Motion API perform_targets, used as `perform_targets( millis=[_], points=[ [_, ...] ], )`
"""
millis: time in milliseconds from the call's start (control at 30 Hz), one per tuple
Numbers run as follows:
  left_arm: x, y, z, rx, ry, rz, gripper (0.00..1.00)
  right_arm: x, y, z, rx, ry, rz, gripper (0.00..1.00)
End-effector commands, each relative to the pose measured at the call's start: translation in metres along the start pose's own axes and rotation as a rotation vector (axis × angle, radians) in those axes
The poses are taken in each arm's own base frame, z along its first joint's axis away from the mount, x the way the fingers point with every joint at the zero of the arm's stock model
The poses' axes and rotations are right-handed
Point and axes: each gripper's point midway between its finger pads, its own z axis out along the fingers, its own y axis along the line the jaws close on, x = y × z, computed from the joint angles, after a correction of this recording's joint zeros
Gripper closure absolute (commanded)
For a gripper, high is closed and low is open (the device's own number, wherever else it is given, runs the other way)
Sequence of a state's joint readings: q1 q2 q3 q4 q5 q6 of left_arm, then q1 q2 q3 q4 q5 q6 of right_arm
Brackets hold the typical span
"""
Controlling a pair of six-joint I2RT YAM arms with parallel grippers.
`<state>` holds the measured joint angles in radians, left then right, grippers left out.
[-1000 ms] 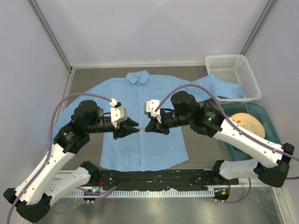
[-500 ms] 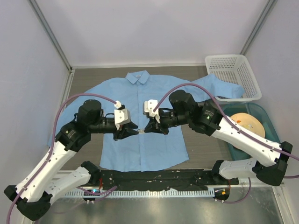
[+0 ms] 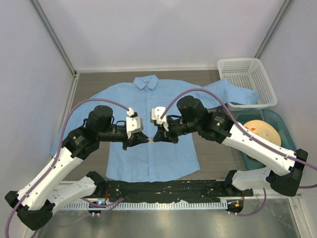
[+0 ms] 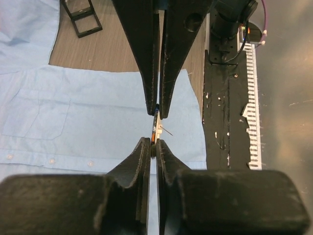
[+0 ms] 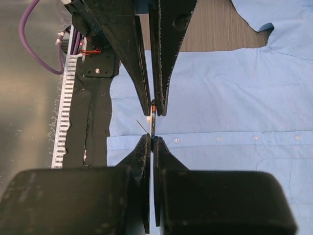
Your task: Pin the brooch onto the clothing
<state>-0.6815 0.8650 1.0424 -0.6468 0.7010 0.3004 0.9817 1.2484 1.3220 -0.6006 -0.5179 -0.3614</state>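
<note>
Left gripper [image 3: 140, 140]: narrow, the jaws pinched almost together on one edge of the brooch, tips aimed straight at the other gripper.
Brooch [image 4: 155, 129]: held edge-on between the two sets of tips. It looks to be held above the cloth, though how high cannot be told. A thin pin [image 4: 167, 131] juts out sideways from it.
Right gripper [image 3: 158, 137]: also narrow, clamped on the opposite edge of the brooch, tip to tip with the left one.
Shirt [image 3: 168, 163]: spread flat, front up, directly beneath both grippers. The row of buttons runs under the point where the tips meet, and the collar lies beyond them, away from the arm bases.
Basket [image 3: 237, 59]: well off to the right of the right gripper, past the sleeve, and apparently not involved.
Step in hand: judged to be a two-handed hold that readies the brooch, with the pin swung free and not yet in the cloth.
Next move: calls for one gripper to keep a firm pinch while the pin tip is tilted down and pushed into the thin fabric and back out. The other gripper may need to let go and steady the cloth so it does not bunch.
Risk: so small a disc could twist or slip when one grip loosens.
</note>
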Motion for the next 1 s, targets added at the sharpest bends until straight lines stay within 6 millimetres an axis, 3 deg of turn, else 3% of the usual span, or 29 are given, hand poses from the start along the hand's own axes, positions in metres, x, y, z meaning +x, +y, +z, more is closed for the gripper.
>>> perform_targets(
  millis=[0,67,100,133,200,233,333,400,467,567,667,800,967],
  points=[
    [-0.015,0.004,-0.003,-0.022,-0.020,0.041,0.97,-0.022,-0.002,-0.007,0.009,-0.054,-0.037,0.99],
    [-0.014,0.002,-0.003,-0.021,-0.016,0.024,1.00,-0.023,-0.007,-0.007,0.035,-0.058,-0.016,0.98],
    [-0.013,0.002,-0.003,-0.027,-0.013,-0.015,1.00,-0.024,-0.011,-0.006,0.060,-0.059,-0.002,0.92],
    [-0.012,0.009,-0.003,-0.071,-0.006,-0.045,1.00,-0.026,-0.021,-0.007,0.122,-0.063,0.038,0.75],
    [-0.004,0.025,-0.005,-0.192,0.005,-0.144,1.00,-0.026,-0.035,-0.011,0.192,-0.068,0.077,0.59],
    [0.003,0.048,-0.014,-0.363,0.020,-0.229,1.00,-0.025,-0.051,-0.017,0.270,-0.063,0.097,0.46],
    [0.025,0.086,-0.042,-0.681,0.046,-0.411,1.00,-0.018,-0.078,-0.028,0.403,-0.051,0.182,0.37],
    [0.040,0.110,-0.067,-0.885,0.078,-0.469,1.00,-0.006,-0.106,-0.043,0.520,-0.035,0.261,0.35],
    [0.050,0.117,-0.080,-1.000,0.110,-0.535,1.00,0.003,-0.126,-0.059,0.588,-0.019,0.315,0.34],
    [0.052,0.121,-0.088,-1.050,0.128,-0.544,1.00,0.015,-0.143,-0.067,0.618,0.039,0.357,0.33],
    [0.048,0.124,-0.089,-1.044,0.193,-0.514,1.00,0.034,-0.149,-0.057,0.593,0.137,0.344,0.33],
    [0.065,0.123,-0.080,-0.973,0.327,-0.522,1.00,0.058,-0.159,-0.040,0.569,0.226,0.323,0.33],
    [0.085,0.153,-0.104,-1.061,0.304,-0.661,1.00,0.086,-0.182,-0.006,0.528,0.291,0.371,0.32]
  ],
)
